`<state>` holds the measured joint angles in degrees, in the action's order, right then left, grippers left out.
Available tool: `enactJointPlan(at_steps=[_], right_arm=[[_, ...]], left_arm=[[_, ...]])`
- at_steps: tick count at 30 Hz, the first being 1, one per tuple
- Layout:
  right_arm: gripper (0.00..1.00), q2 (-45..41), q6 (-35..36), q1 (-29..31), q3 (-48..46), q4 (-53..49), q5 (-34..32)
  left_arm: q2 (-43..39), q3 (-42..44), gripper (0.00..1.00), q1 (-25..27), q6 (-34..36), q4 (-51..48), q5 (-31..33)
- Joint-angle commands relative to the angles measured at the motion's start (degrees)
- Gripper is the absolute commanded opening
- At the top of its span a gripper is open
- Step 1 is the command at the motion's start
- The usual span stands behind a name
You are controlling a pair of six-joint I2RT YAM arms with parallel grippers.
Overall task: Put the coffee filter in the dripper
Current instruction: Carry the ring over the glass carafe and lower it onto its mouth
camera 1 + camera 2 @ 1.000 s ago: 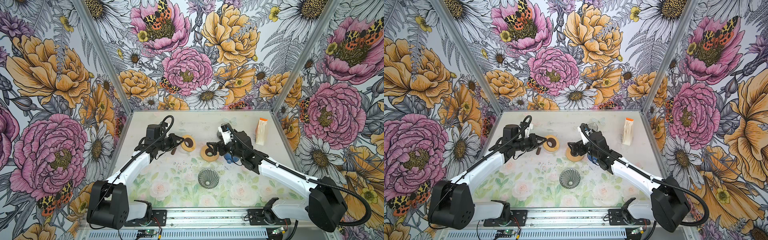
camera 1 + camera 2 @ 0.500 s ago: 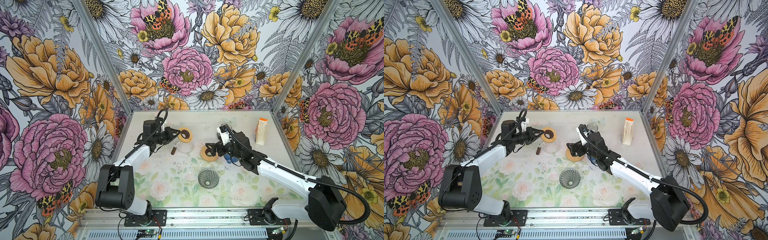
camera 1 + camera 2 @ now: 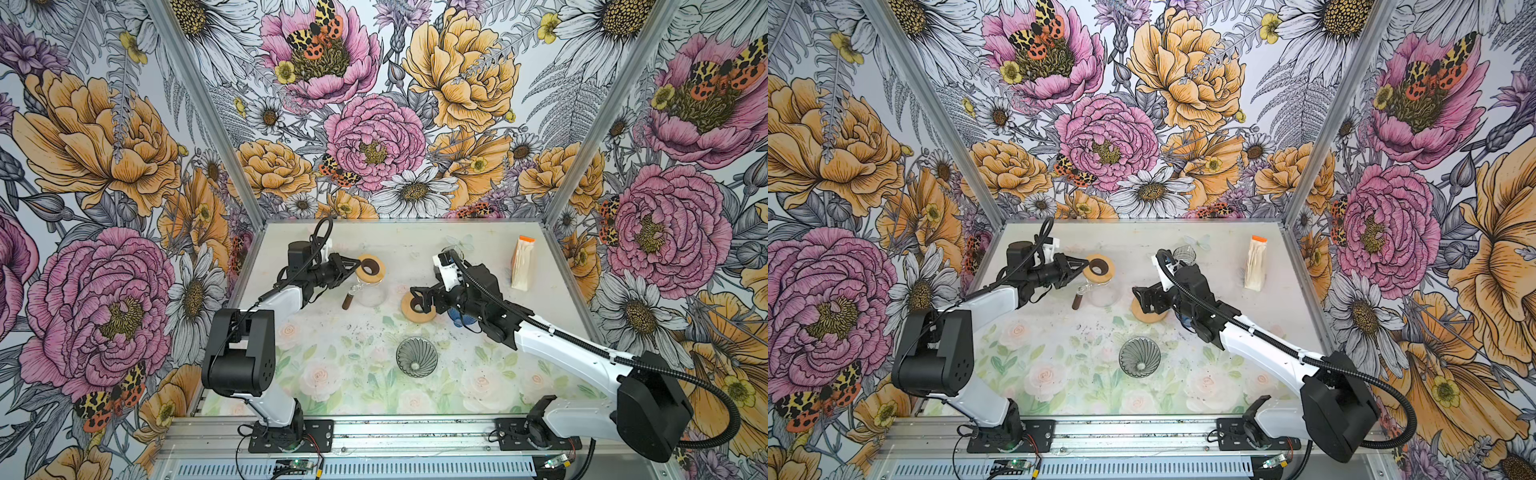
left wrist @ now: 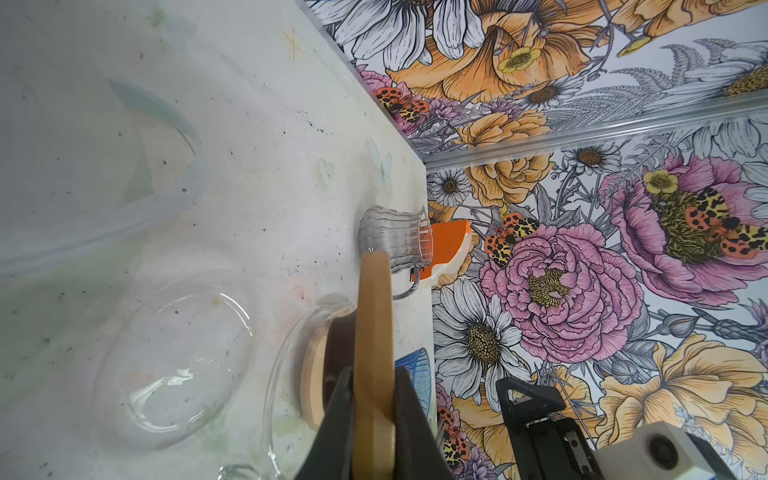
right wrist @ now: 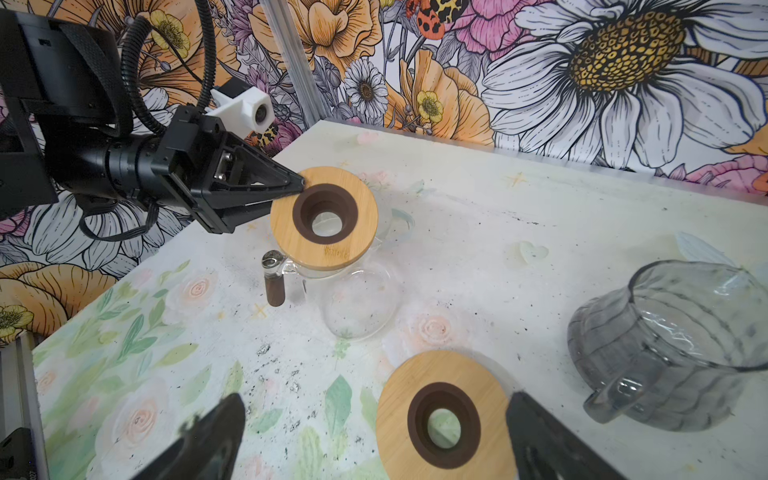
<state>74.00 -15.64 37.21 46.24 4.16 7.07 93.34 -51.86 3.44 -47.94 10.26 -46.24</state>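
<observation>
Shows the coffee filter point(image 3: 523, 264) as a slim cream paper pack with an orange top, on the far right part of the pale flower-printed desk point(image 3: 332, 370). Runs lengthwise from near to far in both top views, orange end farthest; cannot tell whether standing or lying flat. Sits well apart from the dripper point(image 3: 417, 356), a ribbed smoky glass cone at the near middle of the desk, seemingly without paper inside. Places the black right hand point(image 3: 419, 300) nearer the pack than the left, though aimed toward the desk's middle, away from the pack farther back on its right. Shows the right hand spread wide and holding nothing, with fingers point(image 5: 208, 436) either side of a flat bamboo ring point(image 3: 419, 316) with a dark brown collar, lying on the desk. Shows the black left hand point(image 3: 356, 263) almost closed, clamped on the rim of a second bamboo ring point(image 3: 371, 266) above a clear glass carafe point(image 3: 371, 293). Favours the right arm for the pickup: swing outward, then close across the pack's narrow width.
</observation>
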Motion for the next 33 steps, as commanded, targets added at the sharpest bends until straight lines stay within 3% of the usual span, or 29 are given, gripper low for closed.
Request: enactJointPlan(at_steps=[1, 13, 21, 27, 33], right_arm=[[0.99, -0.5, -0.2, 0.6, 1.1, 1.0, -1.1], [0.99, 0.4, 0.0, 0.9, 1.3, 1.3, -0.1], [0.99, 0.9, 0.2, 1.1, 1.7, 1.3, -0.1], [0.99, 1.6, 0.2, 1.3, 2.0, 1.5, 0.2], [0.99, 1.8, 0.6, 1.5, 2.3, 1.5, 0.0]], left_arm=[[-0.1, -0.1, 0.00, -0.7, -0.8, 3.9, -2.5], [0.3, 3.0, 0.02, -1.2, -2.0, 6.2, -2.8], [1.0, 3.6, 0.09, -1.5, -2.3, 6.3, -2.9], [1.2, 3.8, 0.21, -2.3, -2.7, 6.3, -2.7], [1.4, 4.3, 0.23, -2.5, -2.7, 6.4, -2.8]])
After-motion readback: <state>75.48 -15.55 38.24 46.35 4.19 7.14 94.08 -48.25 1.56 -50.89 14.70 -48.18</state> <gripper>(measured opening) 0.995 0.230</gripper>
